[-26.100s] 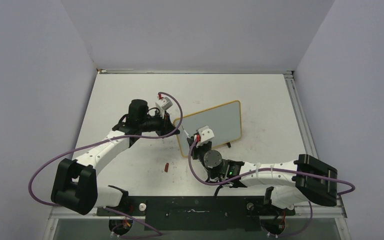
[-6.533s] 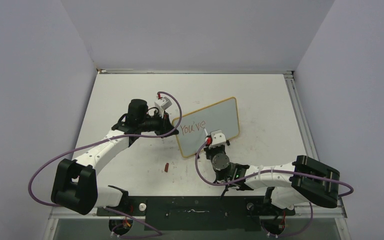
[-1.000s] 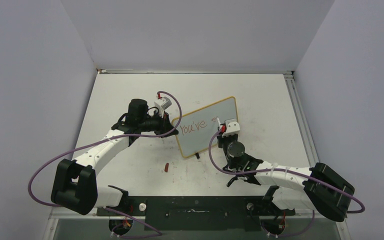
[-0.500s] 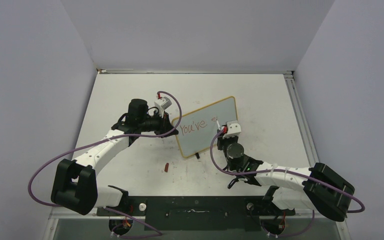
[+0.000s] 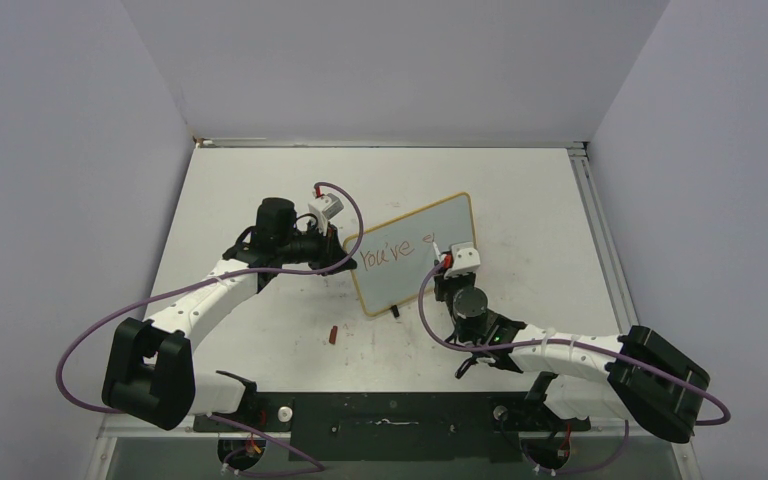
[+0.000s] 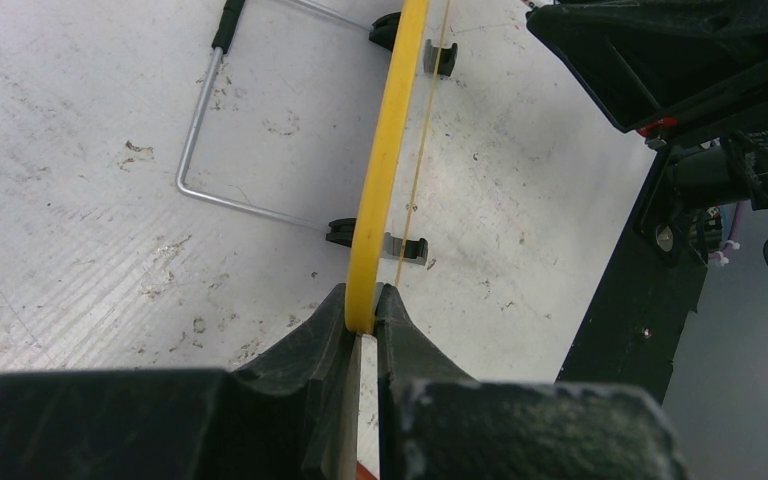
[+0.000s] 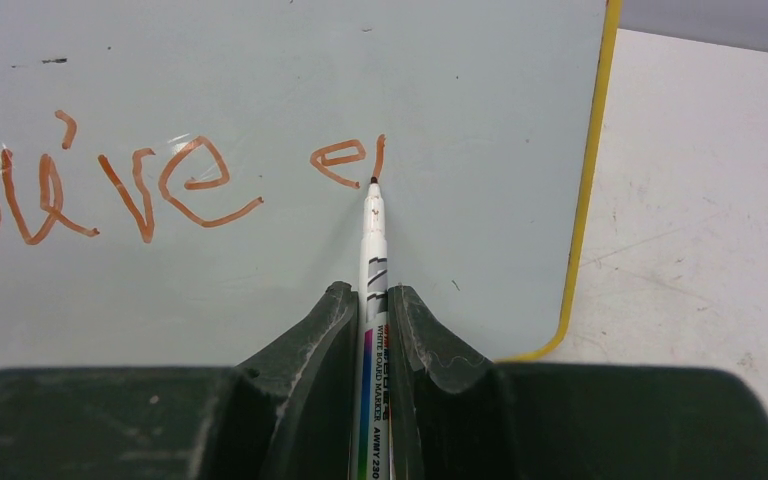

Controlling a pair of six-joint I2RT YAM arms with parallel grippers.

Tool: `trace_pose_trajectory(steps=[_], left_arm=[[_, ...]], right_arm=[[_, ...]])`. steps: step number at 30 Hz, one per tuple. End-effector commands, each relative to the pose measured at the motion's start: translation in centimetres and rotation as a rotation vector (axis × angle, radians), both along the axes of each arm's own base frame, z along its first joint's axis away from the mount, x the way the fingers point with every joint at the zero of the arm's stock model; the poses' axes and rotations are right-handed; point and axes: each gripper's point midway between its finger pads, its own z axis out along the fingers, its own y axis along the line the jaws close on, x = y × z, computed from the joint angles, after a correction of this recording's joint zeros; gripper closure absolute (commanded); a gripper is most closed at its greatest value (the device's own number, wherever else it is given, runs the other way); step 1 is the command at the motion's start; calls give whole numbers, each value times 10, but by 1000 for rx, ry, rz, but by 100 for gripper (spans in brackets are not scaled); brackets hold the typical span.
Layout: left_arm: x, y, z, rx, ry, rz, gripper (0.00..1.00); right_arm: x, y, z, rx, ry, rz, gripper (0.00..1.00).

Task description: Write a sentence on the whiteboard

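Lying, seemingly, beyond right pincer (image 7: 368, 293): sentence (image 7: 205, 184)

Scuffed white desk (image 5: 520, 190), grey walls (image 5: 380, 60) on three sides. I spot a small red piece (image 5: 332, 335) lying near the front. White marker (image 7: 373, 260), dark tip. Wire stand (image 6: 200, 115) resting on the desk.

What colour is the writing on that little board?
The writing is orange-red; the right wrist view shows it best.

Whiteboard (image 7: 260, 60): pale grey-white face, yellow rim. Sentence (image 7: 190, 185): orange-red strokes. Marker (image 7: 373, 260): white barrel, black lettering, rainbow stripe. Tabletop (image 6: 80, 200): white, dark scuffs.
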Motion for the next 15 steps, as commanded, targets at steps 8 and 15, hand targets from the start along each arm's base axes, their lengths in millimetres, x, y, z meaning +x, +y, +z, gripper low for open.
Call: trace_pose_trajectory(steps=[8, 15], left_arm=[[-6, 19, -33, 129, 78, 57, 100], [-6, 20, -33, 129, 76, 57, 100]], right_arm=[[17, 7, 38, 24, -96, -27, 95], [20, -1, 34, 19, -85, -63, 95]])
